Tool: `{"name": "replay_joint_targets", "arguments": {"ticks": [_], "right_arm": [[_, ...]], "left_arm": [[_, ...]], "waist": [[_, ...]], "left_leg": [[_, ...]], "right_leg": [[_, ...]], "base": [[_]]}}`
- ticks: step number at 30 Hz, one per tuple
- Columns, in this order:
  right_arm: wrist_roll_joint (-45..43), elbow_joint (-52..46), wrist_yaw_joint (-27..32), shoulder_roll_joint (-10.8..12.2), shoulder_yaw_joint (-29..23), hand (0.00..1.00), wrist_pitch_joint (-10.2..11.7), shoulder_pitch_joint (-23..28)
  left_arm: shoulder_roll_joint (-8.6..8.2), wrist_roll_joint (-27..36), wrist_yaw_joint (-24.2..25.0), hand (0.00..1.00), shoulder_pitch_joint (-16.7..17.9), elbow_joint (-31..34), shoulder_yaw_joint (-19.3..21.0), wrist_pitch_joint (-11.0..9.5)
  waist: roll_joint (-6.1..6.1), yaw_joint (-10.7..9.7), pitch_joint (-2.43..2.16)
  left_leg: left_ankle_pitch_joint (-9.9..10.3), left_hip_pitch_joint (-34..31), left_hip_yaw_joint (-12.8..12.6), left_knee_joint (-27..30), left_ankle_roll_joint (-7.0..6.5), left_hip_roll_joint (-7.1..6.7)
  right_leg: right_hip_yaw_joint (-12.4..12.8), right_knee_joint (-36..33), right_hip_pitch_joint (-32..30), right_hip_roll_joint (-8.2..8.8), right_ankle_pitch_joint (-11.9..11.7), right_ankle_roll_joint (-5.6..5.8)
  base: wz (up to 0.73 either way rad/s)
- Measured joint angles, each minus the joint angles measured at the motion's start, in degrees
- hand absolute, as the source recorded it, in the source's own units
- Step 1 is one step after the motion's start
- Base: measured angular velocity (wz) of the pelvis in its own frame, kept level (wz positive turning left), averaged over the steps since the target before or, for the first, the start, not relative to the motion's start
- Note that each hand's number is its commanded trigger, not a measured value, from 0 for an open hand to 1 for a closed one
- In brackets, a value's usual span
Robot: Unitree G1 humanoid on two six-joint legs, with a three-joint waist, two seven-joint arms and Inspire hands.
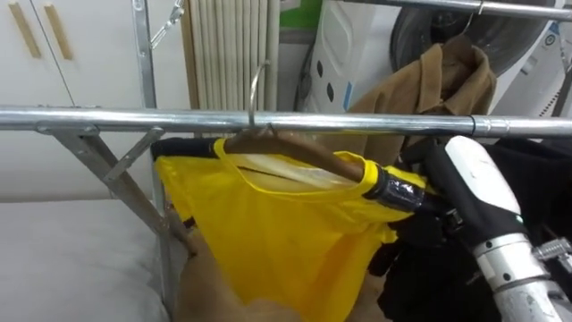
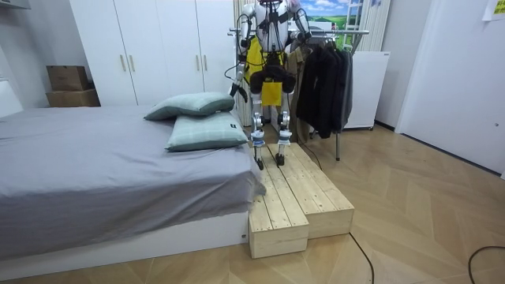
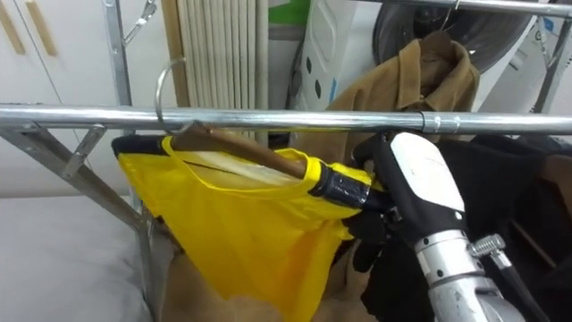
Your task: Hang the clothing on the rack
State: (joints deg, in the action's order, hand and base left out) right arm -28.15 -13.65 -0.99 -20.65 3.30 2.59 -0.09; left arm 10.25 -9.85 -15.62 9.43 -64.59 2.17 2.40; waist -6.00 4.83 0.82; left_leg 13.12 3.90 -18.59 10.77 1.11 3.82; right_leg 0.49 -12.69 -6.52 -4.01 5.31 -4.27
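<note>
At tubular metal rail, wood hanger w/ yellow garment.

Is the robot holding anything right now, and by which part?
Its right hand grips the wooden hanger by its black-wrapped right end; the yellow garment hangs on it, its hook over the metal rail.

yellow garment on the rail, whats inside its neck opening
A wooden hanger sits inside the yellow garment, its hook over the metal rail. The cloth covers only part of the hanger.
</note>
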Motion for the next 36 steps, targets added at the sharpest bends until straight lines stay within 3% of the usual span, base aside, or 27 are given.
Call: {"name": "replay_joint_targets", "arguments": {"ticks": [7,17,25,36], "right_arm": [[4.5,4.5,-4.1,0.0,0.4,1.00,0.0,-3.8],[10.0,12.6,-4.6,0.0,0.7,1.00,0.4,-4.4],[10.2,17.9,-6.9,0.1,2.5,1.00,0.4,-4.8],[12.5,21.9,-12.1,0.2,2.5,1.00,0.2,-5.7]], "left_arm": [[0.41,-2.4,0.9,0.00,-0.3,0.6,1.1,0.0],[0.39,-2.4,0.9,0.00,-1.2,0.5,0.4,-0.1],[0.39,-3.7,2.2,0.00,-1.1,0.6,0.4,-0.1],[0.38,-3.8,2.9,0.00,-1.1,2.5,1.3,0.1]], "waist": [[-0.36,0.5,0.64],[0.05,1.9,0.62],[0.86,2.3,0.41],[0.79,3.1,0.37]], "left_leg": [[-0.1,0.4,0.5,-0.2,0.17,0.13],[-0.1,-0.1,1.5,-0.1,0.24,0.40],[-0.2,-0.1,1.5,-0.1,0.41,0.47],[-0.3,-0.1,1.7,0.1,0.44,0.49]], "right_leg": [[-0.7,0.1,0.6,0.20,0.0,-0.11],[-2.5,1.1,1.5,0.36,-0.3,-0.43],[-2.4,1.1,1.4,0.26,-0.4,-0.47],[-2.3,1.1,1.3,0.30,-0.4,-0.54]], "base": [[0.05],[0.04],[0.01],[0.00]]}}
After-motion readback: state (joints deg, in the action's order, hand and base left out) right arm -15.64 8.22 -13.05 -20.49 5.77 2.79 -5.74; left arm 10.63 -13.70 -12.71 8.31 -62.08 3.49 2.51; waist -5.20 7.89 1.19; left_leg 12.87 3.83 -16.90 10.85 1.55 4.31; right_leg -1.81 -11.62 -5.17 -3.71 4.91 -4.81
